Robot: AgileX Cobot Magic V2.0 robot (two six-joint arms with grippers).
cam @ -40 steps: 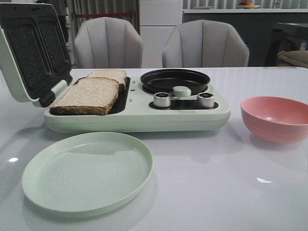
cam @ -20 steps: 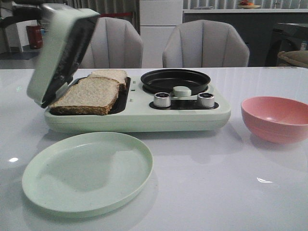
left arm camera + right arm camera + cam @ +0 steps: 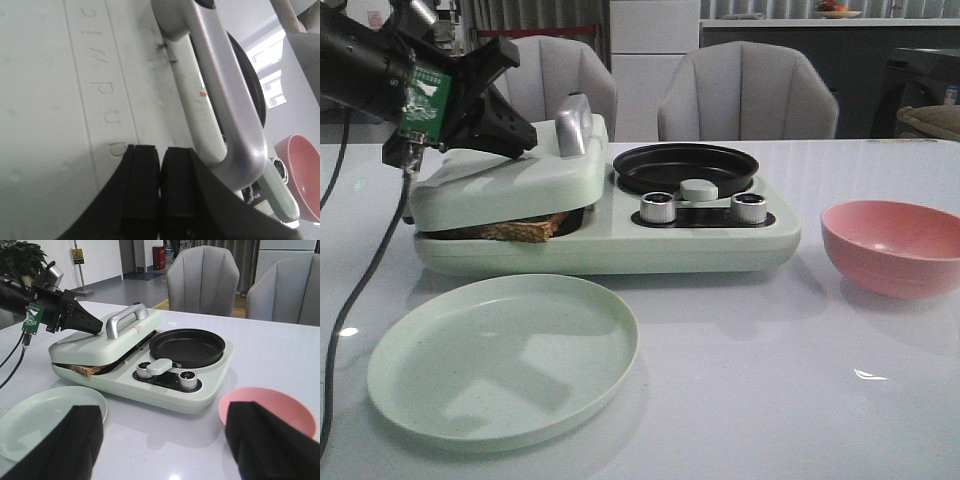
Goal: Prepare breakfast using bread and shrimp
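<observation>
The bread [image 3: 515,230] lies inside the pale green sandwich maker, and only its brown crust edge [image 3: 82,370] shows under the lowered lid [image 3: 510,182]. My left gripper [image 3: 517,133] is shut with nothing in it, its fingertips [image 3: 142,155] resting on top of the lid just beside the silver handle [image 3: 220,95]. My right gripper [image 3: 167,415] hangs open above the table, in front of the appliance, holding nothing. The shrimp is out of view.
A black round pan [image 3: 683,167] sits on the appliance's right half, behind two knobs [image 3: 657,207]. An empty pale green plate [image 3: 503,357] lies in front. An empty-looking pink bowl [image 3: 892,245] stands at the right. Two grey chairs stand behind the table.
The lid swung down from fully open onto the bread slices. My left arm came into view from the left and now rests on the lid.
</observation>
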